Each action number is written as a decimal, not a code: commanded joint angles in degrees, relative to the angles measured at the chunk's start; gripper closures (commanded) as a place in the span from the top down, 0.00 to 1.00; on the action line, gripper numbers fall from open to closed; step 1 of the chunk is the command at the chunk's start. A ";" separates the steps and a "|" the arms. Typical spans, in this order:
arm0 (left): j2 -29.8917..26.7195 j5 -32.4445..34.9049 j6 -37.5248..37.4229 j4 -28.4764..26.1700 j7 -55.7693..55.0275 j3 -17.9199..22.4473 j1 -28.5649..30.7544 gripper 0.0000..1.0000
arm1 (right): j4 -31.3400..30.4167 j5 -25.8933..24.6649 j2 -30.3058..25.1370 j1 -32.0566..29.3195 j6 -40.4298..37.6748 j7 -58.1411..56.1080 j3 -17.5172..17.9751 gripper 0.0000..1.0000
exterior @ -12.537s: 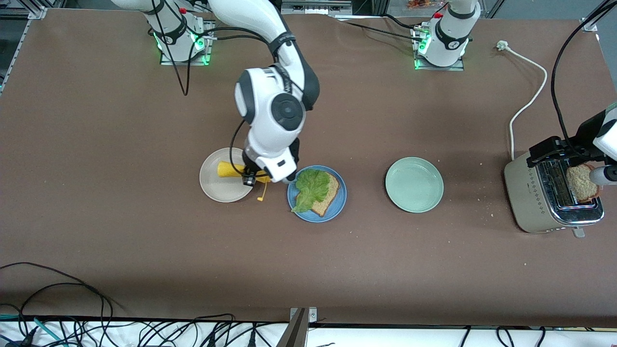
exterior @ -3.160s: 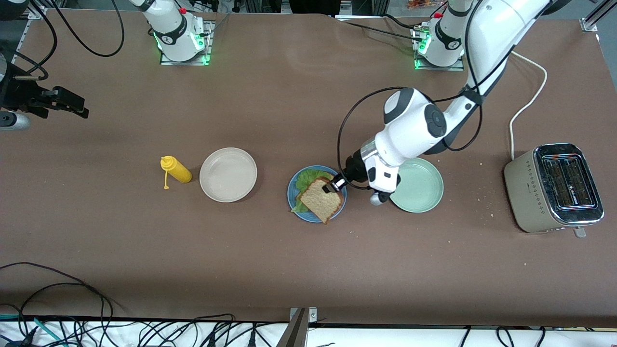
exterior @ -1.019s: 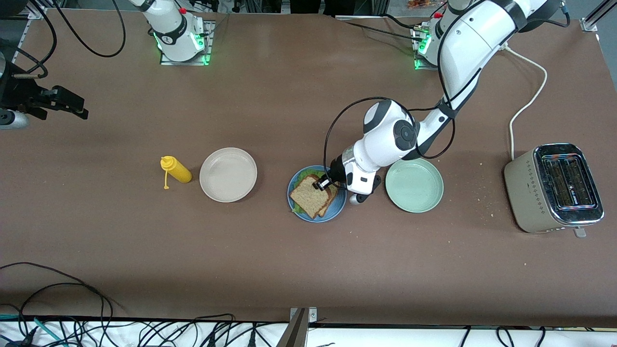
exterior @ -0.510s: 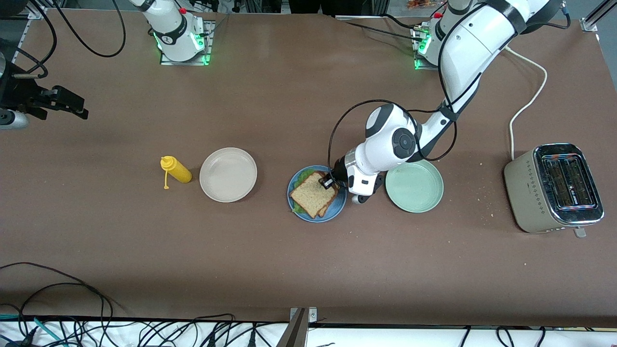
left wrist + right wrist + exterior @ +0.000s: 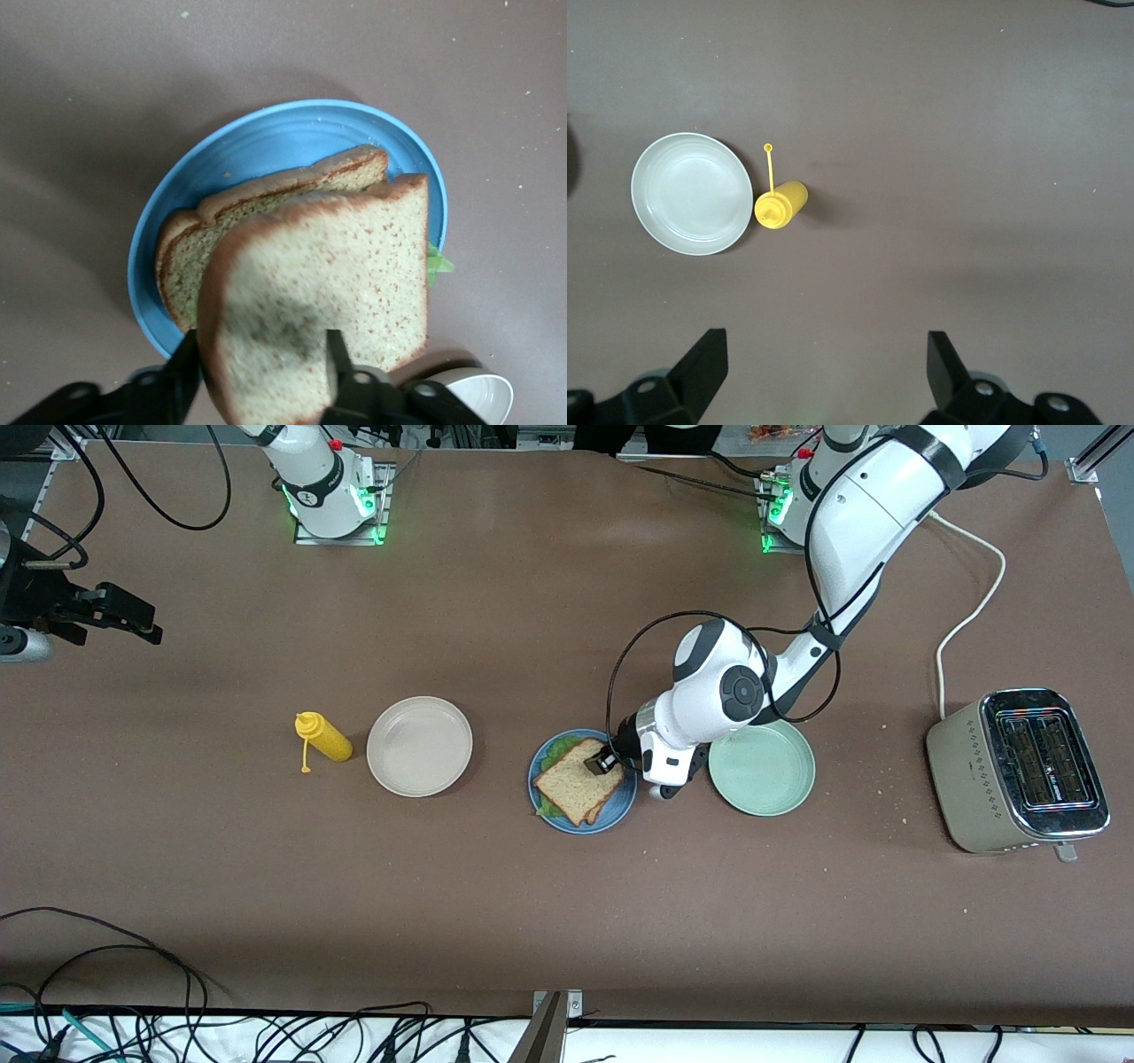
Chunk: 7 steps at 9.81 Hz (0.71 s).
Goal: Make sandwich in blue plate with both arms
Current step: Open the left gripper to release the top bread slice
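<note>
- Front view: the sandwich [image 5: 580, 786], two pale, brown-crusted slices with crinkled green lettuce between them, is seen in the round blue plate [image 5: 622, 808] at mid-desk, between a beige-white plate [image 5: 419, 746] and a mint-green plate [image 5: 761, 765].
- The left hand [image 5: 601, 763] is held low over the sandwich, fingers parted and nothing clamped.
- A straight upward lift is advised, so that the top slice [image 5: 328, 283] is not dragged askew.
- In both the front view and the left wrist view, that slice is shown offset from the lower slice [image 5: 266, 221].
- The right hand [image 5: 133, 622], spread wide and empty, waits over the desk's right-arm end; its parted fingers are shown plainly only in its own wrist view.
</note>
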 commanded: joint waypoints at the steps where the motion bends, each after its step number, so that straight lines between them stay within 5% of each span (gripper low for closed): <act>1: -0.04 -0.56 -1.19 0.46 -0.53 0.74 -0.71 1.00 | 1.27 0.65 0.48 0.05 -0.62 0.54 -0.06 1.00; 7: -5.38 4.33 -21.38 1.51 -0.10 3.20 2.10 1.00 | 1.27 0.56 0.48 0.05 -0.62 0.45 -0.06 1.00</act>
